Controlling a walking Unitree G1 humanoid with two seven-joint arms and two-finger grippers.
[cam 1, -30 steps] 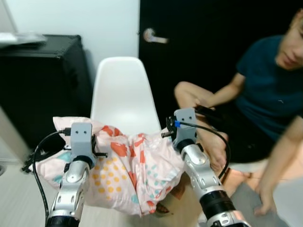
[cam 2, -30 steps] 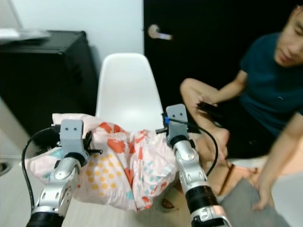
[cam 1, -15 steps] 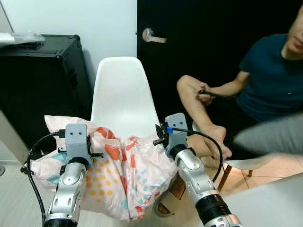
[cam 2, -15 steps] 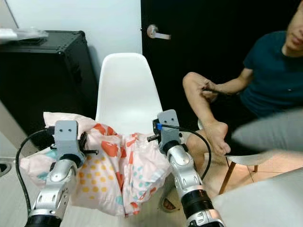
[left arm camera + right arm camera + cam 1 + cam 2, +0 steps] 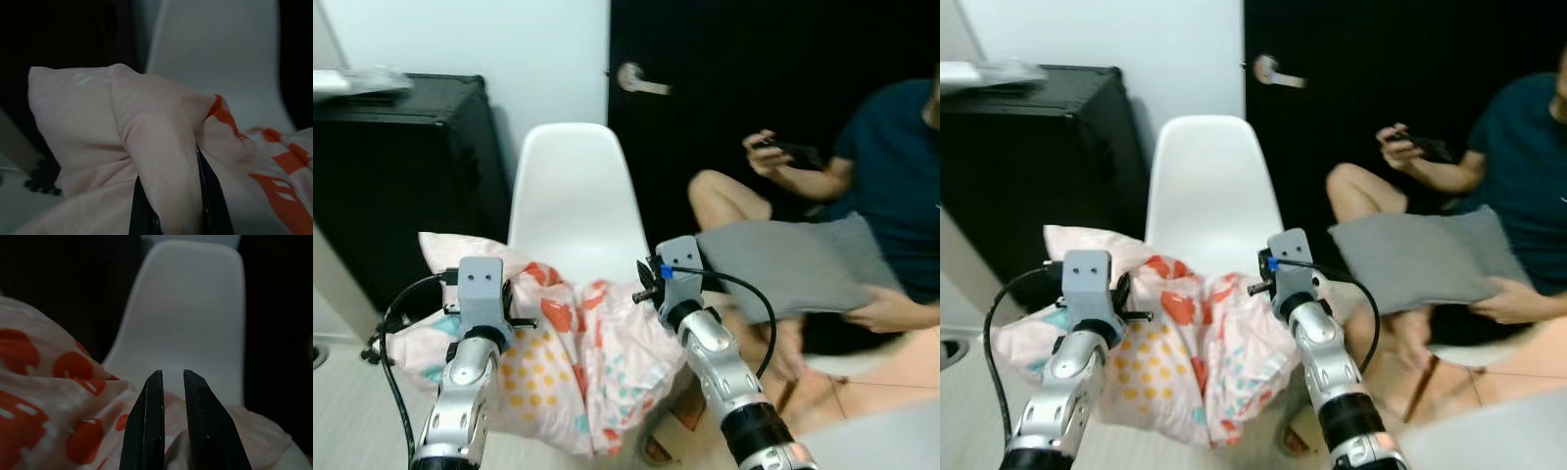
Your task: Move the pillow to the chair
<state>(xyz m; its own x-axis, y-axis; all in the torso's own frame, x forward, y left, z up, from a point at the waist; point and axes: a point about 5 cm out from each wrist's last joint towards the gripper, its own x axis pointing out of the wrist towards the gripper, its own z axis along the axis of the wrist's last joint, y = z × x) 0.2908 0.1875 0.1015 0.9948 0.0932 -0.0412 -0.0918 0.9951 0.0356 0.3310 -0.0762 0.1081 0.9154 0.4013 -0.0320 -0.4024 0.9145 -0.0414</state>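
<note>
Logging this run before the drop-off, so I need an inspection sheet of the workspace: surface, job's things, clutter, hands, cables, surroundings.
Surface: pale floor in front of the chair.
Job's things: patterned pillow held up between both arms, just in front of the white chair; chair seat bare.
Clutter: nothing seen on the chair.
Hands: left hand shut on a fold of the pillow; right hand over the pillow's top edge, fingers nearly together, grip unclear.
Cables: black cable looping off the left wrist; another off the right wrist.
Surroundings: black cabinet on the left, dark door behind, seated person on the right holding a grey cushion.
</note>
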